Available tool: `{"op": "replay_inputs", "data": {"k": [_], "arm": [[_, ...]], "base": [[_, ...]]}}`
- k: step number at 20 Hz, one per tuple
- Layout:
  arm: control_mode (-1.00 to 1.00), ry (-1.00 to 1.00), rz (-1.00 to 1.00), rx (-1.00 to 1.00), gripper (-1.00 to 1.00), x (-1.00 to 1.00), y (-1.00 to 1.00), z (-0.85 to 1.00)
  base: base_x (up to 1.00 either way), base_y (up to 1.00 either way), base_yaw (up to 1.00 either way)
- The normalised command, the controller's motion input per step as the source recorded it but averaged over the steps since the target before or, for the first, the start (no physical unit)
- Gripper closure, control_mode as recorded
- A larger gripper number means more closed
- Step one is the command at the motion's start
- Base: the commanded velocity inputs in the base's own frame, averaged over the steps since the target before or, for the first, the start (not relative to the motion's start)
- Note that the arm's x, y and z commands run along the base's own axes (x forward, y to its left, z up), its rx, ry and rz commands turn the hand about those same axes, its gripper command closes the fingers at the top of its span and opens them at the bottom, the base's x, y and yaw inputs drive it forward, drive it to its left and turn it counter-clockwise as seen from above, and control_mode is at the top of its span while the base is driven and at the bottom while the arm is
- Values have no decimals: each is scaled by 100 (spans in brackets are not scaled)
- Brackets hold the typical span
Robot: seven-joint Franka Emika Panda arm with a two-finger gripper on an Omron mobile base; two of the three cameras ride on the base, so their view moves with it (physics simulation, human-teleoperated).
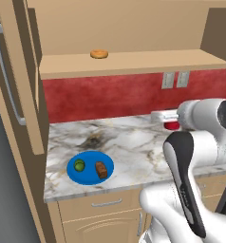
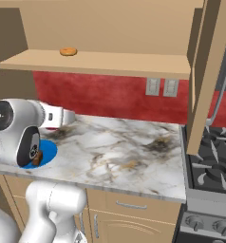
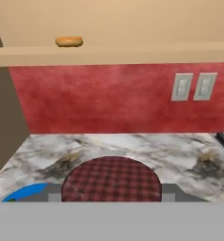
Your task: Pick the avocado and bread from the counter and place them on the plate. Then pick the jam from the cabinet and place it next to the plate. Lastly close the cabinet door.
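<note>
Fingers (image 3: 111,195) of mine are clamped on the small dark red jam jar (image 3: 111,181) above the marble worktop (image 3: 132,148); the round blue plate (image 3: 27,192) lies just left.

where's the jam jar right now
The jam sits between the gripper's fingers in the hand view, above the counter to the right of the plate.
</note>
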Motion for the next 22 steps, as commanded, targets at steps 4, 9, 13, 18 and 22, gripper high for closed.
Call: {"op": "replay_inputs", "data": {"k": [4, 9, 13, 18, 22], "arm": [[-100, 5, 5, 0, 100, 43, 0, -49], [-100, 5, 5, 0, 100, 69, 0, -40], [-100, 0, 6, 0, 100, 75, 2, -55], [-100, 0, 7, 0, 100, 83, 17, -66], [-100, 0, 7, 0, 100, 68, 36, -67]], "base": [[0, 0, 0], [0, 0, 0], [0, 0, 0], [0, 0, 0], [0, 0, 0]]}}
